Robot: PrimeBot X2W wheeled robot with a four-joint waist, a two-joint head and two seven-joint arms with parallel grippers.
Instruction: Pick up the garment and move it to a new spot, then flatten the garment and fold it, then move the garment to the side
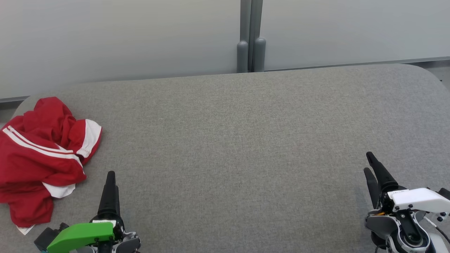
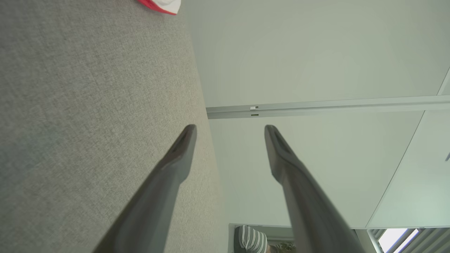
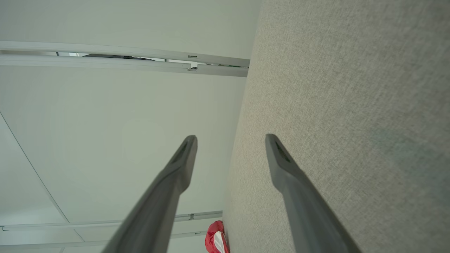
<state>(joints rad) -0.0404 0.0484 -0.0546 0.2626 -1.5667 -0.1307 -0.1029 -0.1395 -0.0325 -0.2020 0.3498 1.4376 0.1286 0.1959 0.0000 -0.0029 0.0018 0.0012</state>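
The crumpled red fabric garment (image 1: 42,158) with white stripes and white trim lies bunched at the desk's left edge, toward the far-left corner; the head view's border cuts off its left side, and its folds hide what kind of garment it is; the left wrist view catches just a red-and-white sliver of it, the right wrist view a small lump cut off by the bottom edge. The grey fabric-covered desk (image 1: 239,133) has rounded corners; behind its far edge stands a pale partition wall (image 1: 123,35) with a grey post (image 1: 250,35). In the left wrist view a small striped shape (image 2: 250,239) is cut off by the bottom edge between the fingers, too cut off to identify. The left hand (image 1: 110,174), under a green cover, sits near the near edge just beside the garment without touching it; its fingers overlap in the head view, but its wrist view shows them spread wide, grasping nothing. The right hand (image 1: 368,162), near the near-right corner, is likewise released, its fingers apart and empty.
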